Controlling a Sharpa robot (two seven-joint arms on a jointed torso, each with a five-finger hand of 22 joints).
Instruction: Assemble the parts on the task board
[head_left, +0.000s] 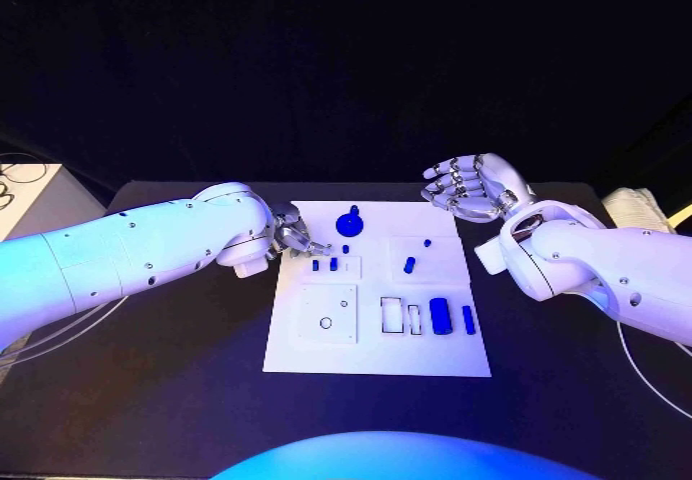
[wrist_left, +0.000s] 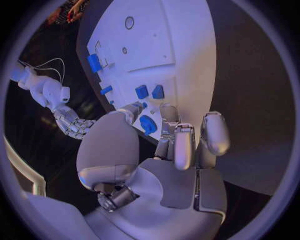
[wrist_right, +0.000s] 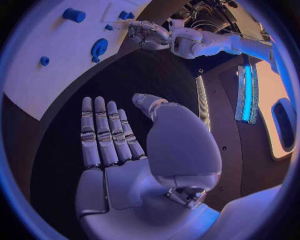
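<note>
**Left hand at the board's edge, right hand raised and spread**

Head view: the white task board (head_left: 378, 340) lies in the middle of the black table (head_left: 173, 400). The left hand (head_left: 296, 238) sits at the board's near-left upper edge, fingers curled inward close to a pair of small blue pegs (head_left: 325, 265). Just beyond it, near the board's far edge, stands a round blue knob (head_left: 349, 224). A short blue pin (head_left: 410, 265) lies mid-board, and a blue block (head_left: 440, 316) with a slim blue bar (head_left: 469, 319) beside it rests to the right of the empty recesses. The right hand (head_left: 473, 187) hovers off the board's far right corner, palm showing, fingers apart, holding nothing.

Left wrist view: the left hand (wrist_left: 169, 150) reaches over the board's (wrist_left: 181, 65) edge. Its thumb and fingertips (wrist_left: 135, 111) are apart right beside the round blue knob (wrist_left: 148, 124). Two blue pegs (wrist_left: 150, 92) stand just beyond.

Right wrist view: the right hand (wrist_right: 125, 150) lies flat and wide over bare table, fingers straight, empty. The board (wrist_right: 56, 65) lies apart from it, with the knob (wrist_right: 99, 48) on it.
</note>
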